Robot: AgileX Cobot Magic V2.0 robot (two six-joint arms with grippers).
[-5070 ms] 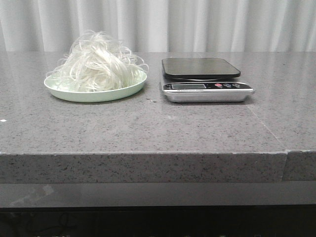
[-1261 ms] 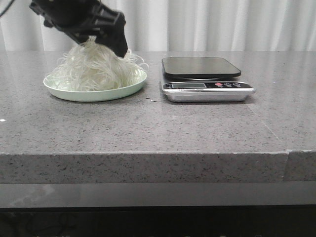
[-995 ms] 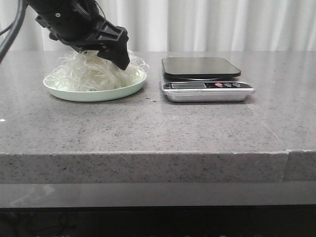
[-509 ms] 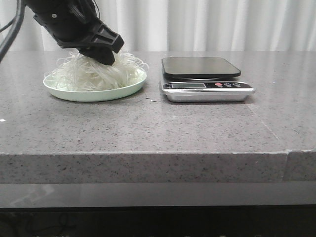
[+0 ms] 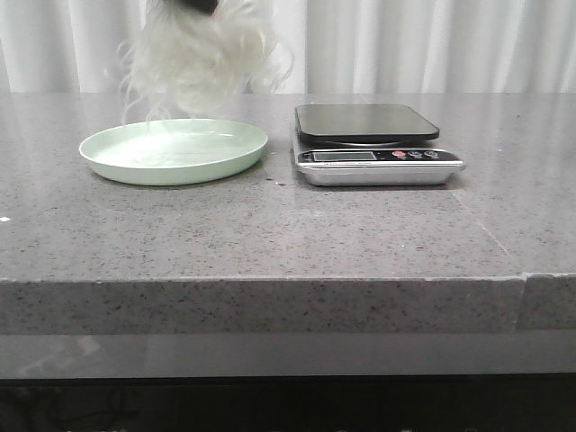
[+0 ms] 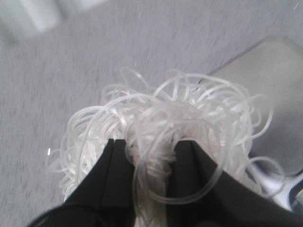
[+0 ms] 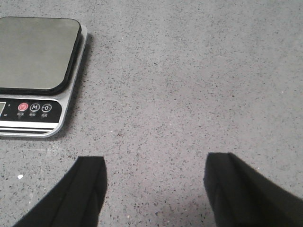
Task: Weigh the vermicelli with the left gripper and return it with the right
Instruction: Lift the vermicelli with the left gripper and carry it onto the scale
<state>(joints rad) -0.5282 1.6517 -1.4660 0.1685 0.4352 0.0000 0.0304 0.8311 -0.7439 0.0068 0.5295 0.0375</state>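
1. The vermicelli, a loose tangle of thin, translucent white strands, hangs in the air above the table, over the far side of a pale green round plate. Its lowest strands trail down toward the plate, and the picture is too blurred to tell whether they touch it.
2. The left gripper is closed on the bundle: its two black fingers pinch the middle of the tangle, and loops of noodle spill out around and beyond them. In the front view only a dark sliver of this gripper shows at the top edge, above the noodles.
3. The plate sits on the table's left part, its bowl bare.
4. Just to the right of the plate stands a kitchen scale with a dark square platform and a silver base carrying a display and small buttons. Nothing rests on the platform.
5. The right gripper hovers over bare grey table beside the scale, its two dark fingers spread wide apart and holding nothing.
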